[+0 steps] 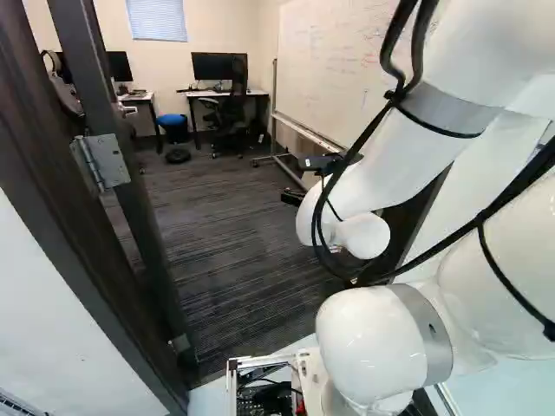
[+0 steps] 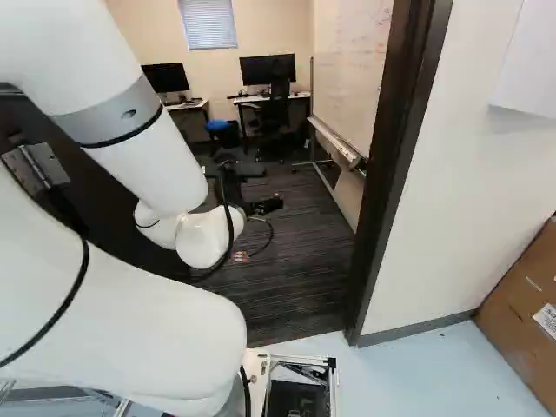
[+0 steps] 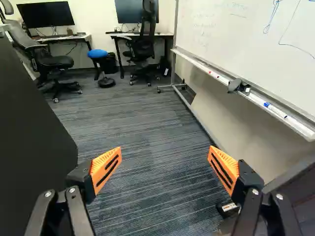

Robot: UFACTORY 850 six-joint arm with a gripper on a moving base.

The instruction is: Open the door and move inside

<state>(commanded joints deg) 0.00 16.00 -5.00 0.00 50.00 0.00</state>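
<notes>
- The door [image 1: 143,208] stands open, swung into the room on the left of the doorway; its hinge [image 1: 100,162] shows at the left of the left base view.
- The dark door frame [image 2: 395,165] rises on the right of the opening, beside a white wall [image 2: 460,200].
- The arm [image 2: 143,130] reaches through the doorway from the near side, with the claw [image 1: 297,180] over the dark carpet [image 3: 152,162] inside.
- In the wrist view the claw [image 3: 165,169] is spread wide, its orange pads [image 3: 106,167] well apart, and it has hold of nothing.
- A dark panel [image 3: 34,142], upright, stands to the left of the claw.
- On the right, a whiteboard [image 3: 246,39] with writing on it runs toward the far wall. Its tray [image 3: 256,100] carries markers, among them a blue-capped one [image 3: 275,110].
- At the far side, a left bench [image 3: 64,38] and a right bench [image 3: 142,35] each have a monitor [image 3: 46,14] above them.
- A grey office chair [image 3: 51,61] is by the left bench, a black office chair [image 3: 142,46] by the right one.
- Between the benches is a stool with a blue seat [image 3: 97,53].
- On the near side, a cardboard box [image 2: 521,313] sits far to the right on pale floor [image 2: 426,373].
</notes>
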